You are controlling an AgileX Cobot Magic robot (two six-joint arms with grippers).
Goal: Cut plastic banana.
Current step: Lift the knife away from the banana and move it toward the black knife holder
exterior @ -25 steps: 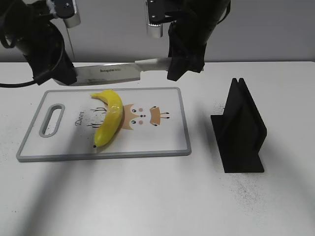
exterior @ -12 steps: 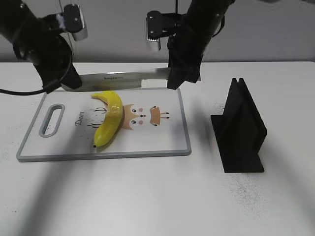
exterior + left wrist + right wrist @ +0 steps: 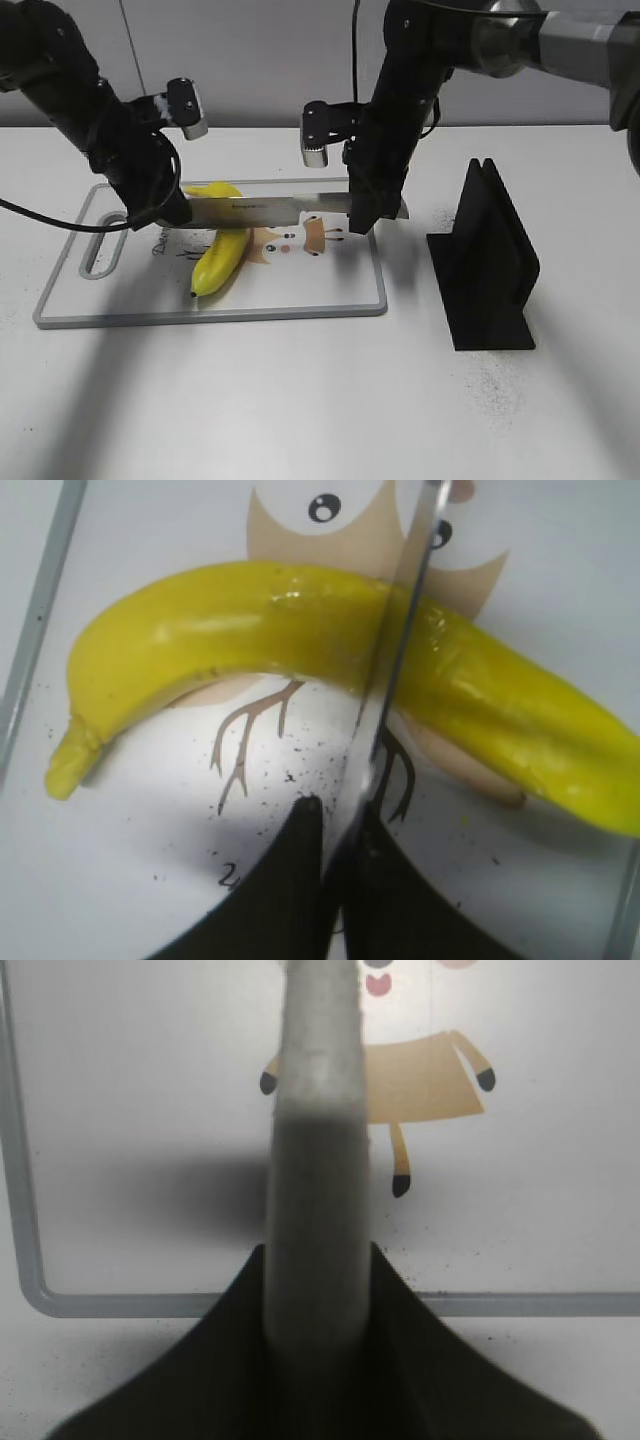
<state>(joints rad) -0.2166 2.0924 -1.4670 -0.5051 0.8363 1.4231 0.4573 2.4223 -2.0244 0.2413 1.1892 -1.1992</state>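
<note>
the right gripper (image 3: 366, 212) is clamped on the pale handle of the knife (image 3: 270, 209), which fills the centre of the right wrist view between the two dark fingers (image 3: 470, 1380). the left gripper (image 3: 172, 210) pinches the tip end of the blade; in the left wrist view its fingers (image 3: 290, 880) sit on either side of the thin steel edge. the knife lies level between the two grippers, edge down, crossing the plastic banana (image 3: 222, 250) at about its middle. the plastic banana rests on the cutting board (image 3: 300, 285), over the printed cartoon deer, stem end towards the board's handle slot. the board lies flat on the white surface (image 3: 300, 400). a black stand (image 3: 485, 265) sits upright on the surface, well apart to the right of the board.
</note>
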